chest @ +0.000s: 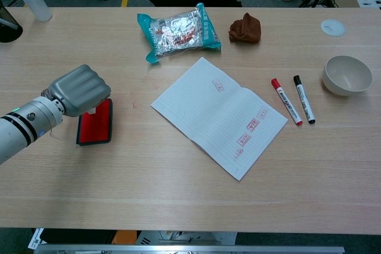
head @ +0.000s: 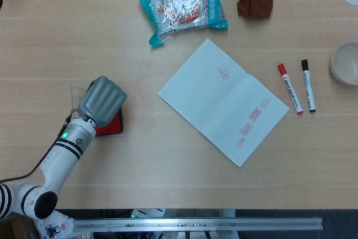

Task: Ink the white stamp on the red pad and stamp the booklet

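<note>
Now, inking at the red pad [chest: 95,128], stamp mostly hidden under the fist.

Left hand [chest: 80,90] sits curled over the pad's far end, fingers closed in; the white stamp is inside (the chest view shows a bit of it below the fist); right hand is out of sight; the booklet [chest: 219,115] lies open well to the right of the pad, several red marks already on it; a flat, even press probably serves best, then a straight lift so the pad doesn't drag along.
</note>
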Motion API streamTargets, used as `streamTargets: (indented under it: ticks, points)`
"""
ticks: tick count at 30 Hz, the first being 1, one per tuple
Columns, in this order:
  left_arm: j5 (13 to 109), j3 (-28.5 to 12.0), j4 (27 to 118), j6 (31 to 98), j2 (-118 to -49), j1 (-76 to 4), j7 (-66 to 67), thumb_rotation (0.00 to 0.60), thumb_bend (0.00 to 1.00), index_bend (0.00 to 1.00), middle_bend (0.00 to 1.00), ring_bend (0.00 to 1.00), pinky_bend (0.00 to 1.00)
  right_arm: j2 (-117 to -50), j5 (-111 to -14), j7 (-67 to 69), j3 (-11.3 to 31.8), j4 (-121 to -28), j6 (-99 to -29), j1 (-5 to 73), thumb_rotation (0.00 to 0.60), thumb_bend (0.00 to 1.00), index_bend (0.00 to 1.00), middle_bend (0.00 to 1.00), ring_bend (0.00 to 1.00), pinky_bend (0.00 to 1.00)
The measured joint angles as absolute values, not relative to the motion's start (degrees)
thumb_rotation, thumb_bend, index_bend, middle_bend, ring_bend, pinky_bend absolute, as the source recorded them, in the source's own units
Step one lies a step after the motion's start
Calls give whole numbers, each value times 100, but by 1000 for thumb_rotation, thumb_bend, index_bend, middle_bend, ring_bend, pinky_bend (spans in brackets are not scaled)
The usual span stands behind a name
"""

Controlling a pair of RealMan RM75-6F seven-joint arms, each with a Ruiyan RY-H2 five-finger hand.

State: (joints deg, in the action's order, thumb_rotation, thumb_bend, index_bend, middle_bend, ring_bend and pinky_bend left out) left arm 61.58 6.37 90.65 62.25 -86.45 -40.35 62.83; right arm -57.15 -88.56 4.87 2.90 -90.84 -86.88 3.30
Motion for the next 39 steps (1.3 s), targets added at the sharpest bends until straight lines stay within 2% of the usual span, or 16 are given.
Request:
streamTargets:
  ticks: [9, 16, 25, 39]
  points:
    - [6502, 471, 9837, 6343, -8389, -4210, 6463, 600, 269, 658, 1000, 1000, 1000, -5719, -8902, 467, 285, -9093, -8675, 349, 600, 200, 238, 359, 288, 303]
    - [6519, 206, 10021, 6270, -8670, -4448, 6705, 600, 269, 661, 1000, 1000, 1000, -5690, -8899, 447, 282, -9108, -8665, 348, 600, 200, 238, 359, 288, 303]
    - [6319, -16, 9624, 6052, -9157, -4791, 7002, 600, 269, 663, 1000, 1000, 1000, -5684, -8874, 411, 290, -9109, -8596, 381, 600, 200, 238, 359, 288, 303]
    - [6147, -83, 8857, 5582, -9823, -5347, 7334, 600, 269, 664, 1000, 1000, 1000, -5653, -8742, 278, 328, -9175, -8496, 418, 600, 200, 238, 359, 288, 303]
